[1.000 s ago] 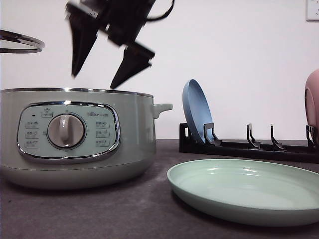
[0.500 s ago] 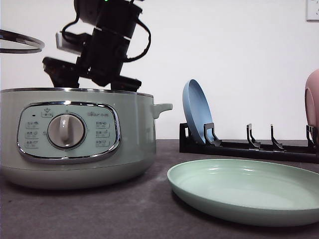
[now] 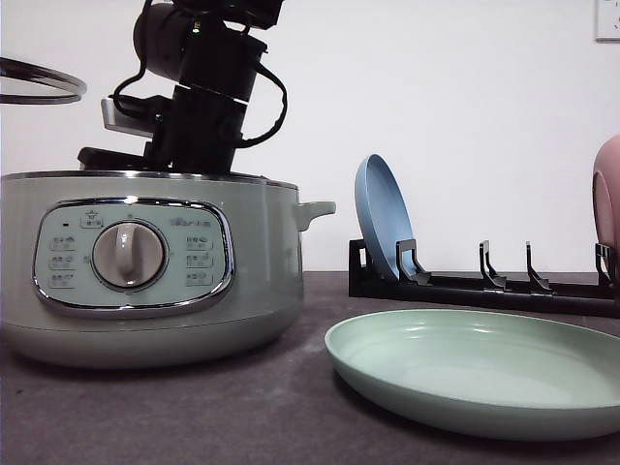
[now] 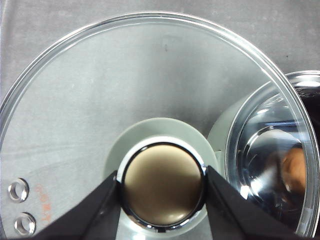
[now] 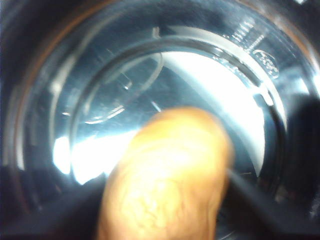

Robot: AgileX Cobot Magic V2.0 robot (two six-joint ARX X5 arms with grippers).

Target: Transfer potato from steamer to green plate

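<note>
The lid (image 4: pixel 125 100) hung off the steamer's left, lifted clear of the tabletop (image 4: pixel 45 20), and the left tool (image 4: pixel 162 210) was clenched on its knob (image 4: pixel 162 192), one finger against each side. Through the glass in the left wrist view, the open pot's shiny inside showed an orange blur.

The steamer (image 3: pixel 145 291) stood open at the left of the tabletop (image 3: pixel 194 417), dial (image 3: pixel 126 254) facing forward. The right arm (image 3: pixel 199 87) reached down into it at a slant, its tool sunk below the rim, which blocked any front sight of the fingers. In the right wrist view the potato (image 5: pixel 165 175) lay inside the steel bowl (image 5: pixel 210 75), close up and blurred, with dark shapes on either side; whether the right tool gripped it could not be told.

The green plate (image 3: pixel 475 373) lay empty to the right of the steamer. Behind it a black rack (image 3: pixel 484 286) held a blue plate (image 3: pixel 383 218) on edge and, at the far right, a pink plate (image 3: pixel 607 203).
</note>
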